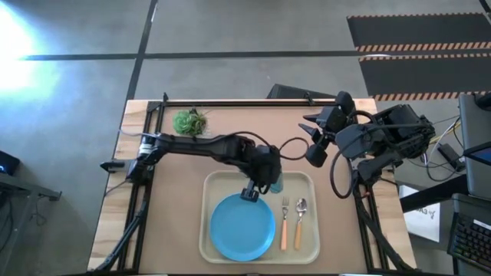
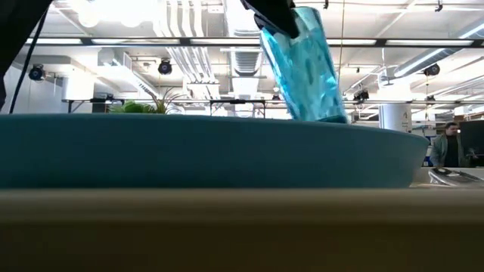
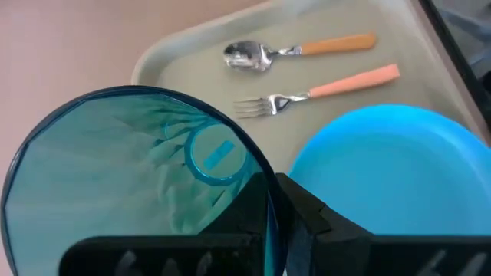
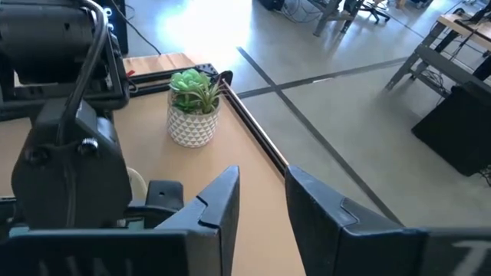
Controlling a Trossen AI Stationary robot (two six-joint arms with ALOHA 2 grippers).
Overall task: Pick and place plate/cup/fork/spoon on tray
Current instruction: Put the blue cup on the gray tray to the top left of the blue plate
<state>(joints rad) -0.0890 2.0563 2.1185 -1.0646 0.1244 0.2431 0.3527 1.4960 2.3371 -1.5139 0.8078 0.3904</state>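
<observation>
We think the cup (image 2: 302, 64), held tilted by the left gripper's (image 1: 265, 182) fingers above the tray (image 1: 219, 182), may tip onto the plate (image 1: 242, 226) if released so, while the right gripper (image 1: 316, 136) waits with fingers apart.

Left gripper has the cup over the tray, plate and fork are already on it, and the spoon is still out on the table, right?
Not quite: the spoon already lies on the tray, beside the fork, as the high view shows. The rest holds: the left gripper holds the cup over the tray, and the plate is on it.
</observation>
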